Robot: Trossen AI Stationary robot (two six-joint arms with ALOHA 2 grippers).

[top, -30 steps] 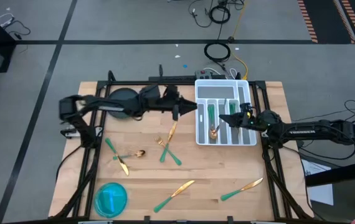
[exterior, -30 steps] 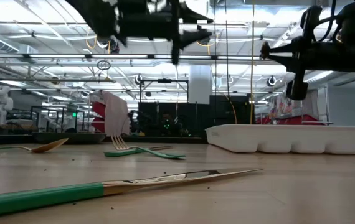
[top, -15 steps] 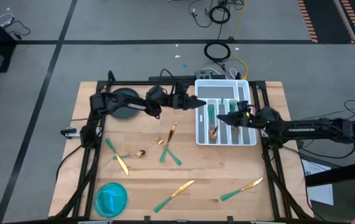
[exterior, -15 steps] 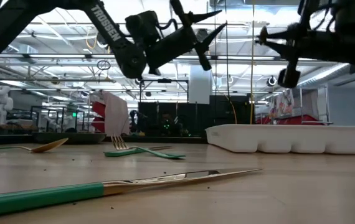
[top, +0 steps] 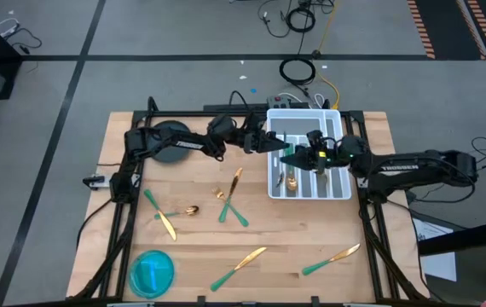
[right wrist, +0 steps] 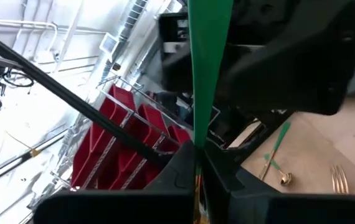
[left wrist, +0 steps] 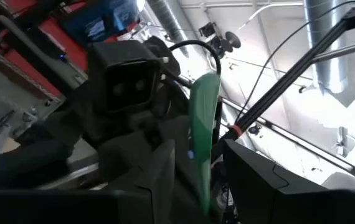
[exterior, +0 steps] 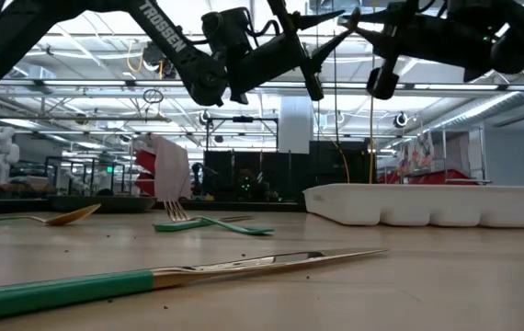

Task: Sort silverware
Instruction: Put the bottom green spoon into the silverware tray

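Here, your left tool (top: 270, 142) hangs spread and empty over the white tray's (top: 342, 193) left edge, facing the right tool (top: 293, 158), clenched on a green-handled utensil (right wrist: 208, 68) above the tray. Close the left only once its fingers straddle the handle.

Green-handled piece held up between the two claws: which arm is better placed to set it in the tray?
Right, probably. The right claw is clamped on the green-handled piece above the white tray; the left claw is open at the tray's left edge.
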